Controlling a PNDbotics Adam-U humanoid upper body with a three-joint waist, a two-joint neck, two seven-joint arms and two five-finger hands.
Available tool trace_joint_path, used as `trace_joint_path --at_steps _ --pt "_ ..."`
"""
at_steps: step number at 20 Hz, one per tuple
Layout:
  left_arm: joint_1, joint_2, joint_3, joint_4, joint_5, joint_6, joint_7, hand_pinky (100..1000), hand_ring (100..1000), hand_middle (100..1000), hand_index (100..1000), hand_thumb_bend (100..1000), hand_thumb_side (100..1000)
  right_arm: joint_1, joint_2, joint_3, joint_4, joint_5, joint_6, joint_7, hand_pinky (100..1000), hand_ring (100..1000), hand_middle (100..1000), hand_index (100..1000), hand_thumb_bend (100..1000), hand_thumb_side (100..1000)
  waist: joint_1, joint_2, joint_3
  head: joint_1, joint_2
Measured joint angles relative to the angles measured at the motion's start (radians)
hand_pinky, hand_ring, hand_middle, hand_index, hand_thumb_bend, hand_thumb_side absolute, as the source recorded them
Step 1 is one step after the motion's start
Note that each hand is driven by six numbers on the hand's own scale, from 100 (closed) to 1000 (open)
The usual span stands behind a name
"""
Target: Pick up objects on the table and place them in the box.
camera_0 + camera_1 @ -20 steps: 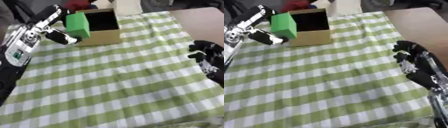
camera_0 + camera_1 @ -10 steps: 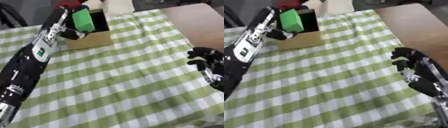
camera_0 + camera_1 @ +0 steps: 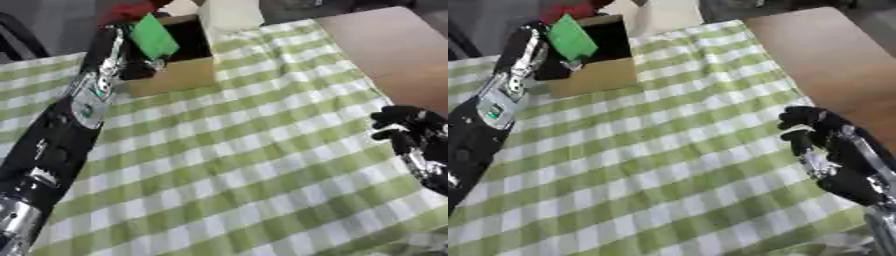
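While the left arm is stretched far up the left side of the table [image 3: 411, 60], its left hand [image 3: 131, 62] is seen at the near left rim of the cardboard box [image 3: 179, 75], where a green block [image 3: 154, 37] is held tilted over the box's dark opening. The block appears to be pinched by the fingers at its lower edge, though the fingers themselves are blurred against the dark inside of the box and the exact hold cannot be made out; nor can it be told whether the block touches the box wall. The box is set at the far end of the green and white checked cloth [image 3: 245, 160], which is spread over most of the table, with bare brown wood left showing at the right. Something red [image 3: 129, 9] is seen just behind the box, and a pale upright thing [image 3: 229, 14] is seen just beside its right corner; neither can be made out further. The right hand [image 3: 811, 132] is found low at the right edge of the cloth, well apart from the box, with its dark fingers half curled and nothing held in them.
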Motion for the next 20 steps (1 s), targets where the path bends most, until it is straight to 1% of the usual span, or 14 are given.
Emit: trace_joint_path --at_steps 2,3,5,6,9,11,12,15,16,20 --pt "0.003 0.0 0.002 0.0 0.001 0.0 0.0 915 865 913 911 636 603 0.0 0.0 0.0 0.0 0.0 0.0 0.0 731 880 651 844 100 399 -0.001 -0.001 0.004 0.0 0.0" --pt "0.003 0.0 0.003 0.0 0.003 0.001 0.0 916 864 912 909 637 603 0.0 0.0 0.0 0.0 0.0 0.0 0.0 731 880 651 844 100 399 -0.002 -0.001 0.005 0.0 0.0" --pt "0.004 0.0 0.003 -0.002 0.015 0.001 0.001 911 852 894 890 637 585 0.003 0.0 0.0 0.0 0.0 -0.002 0.002 731 879 650 843 100 398 -0.006 -0.005 0.009 0.0 0.0" --pt "0.007 0.0 0.003 -0.005 0.024 0.001 0.001 905 831 865 877 629 563 0.005 0.0 0.0 0.0 0.0 -0.002 0.002 731 879 650 843 100 401 -0.007 -0.008 0.013 -0.001 0.0" --pt "0.023 0.004 -0.001 -0.036 0.072 -0.007 -0.001 906 793 809 855 580 531 0.01 0.0 0.0 0.002 0.0 -0.003 0.002 731 878 649 842 100 395 -0.013 -0.016 0.034 -0.004 0.001" --pt "0.039 0.016 -0.014 -0.079 0.128 -0.015 -0.015 902 776 786 844 527 508 0.016 0.0 -0.001 0.004 0.0 -0.004 0.001 731 878 649 842 100 393 -0.02 -0.023 0.053 -0.01 0.003" --pt "0.051 0.023 -0.023 -0.109 0.165 -0.018 -0.026 902 767 772 835 493 507 0.019 0.0 -0.002 0.005 0.0 -0.005 -0.001 731 878 648 841 100 391 -0.022 -0.025 0.064 -0.013 0.006" --pt "0.109 0.06 -0.055 -0.238 0.303 -0.019 -0.077 914 763 759 833 462 508 0.024 0.0 -0.009 0.006 0.0 -0.007 -0.006 731 878 648 840 100 389 -0.026 -0.031 0.098 -0.023 0.013" --pt "0.136 0.075 -0.064 -0.293 0.356 -0.015 -0.094 921 761 756 830 437 495 0.027 0.0 -0.013 0.006 0.0 -0.008 -0.009 731 878 648 840 100 387 -0.029 -0.032 0.11 -0.028 0.016" --pt "0.261 0.142 -0.081 -0.529 0.56 0.015 -0.133 925 759 751 824 414 490 0.035 0.0 -0.023 0.006 0.0 -0.012 -0.02 732 878 648 839 100 383 -0.048 -0.035 0.154 -0.037 0.026"
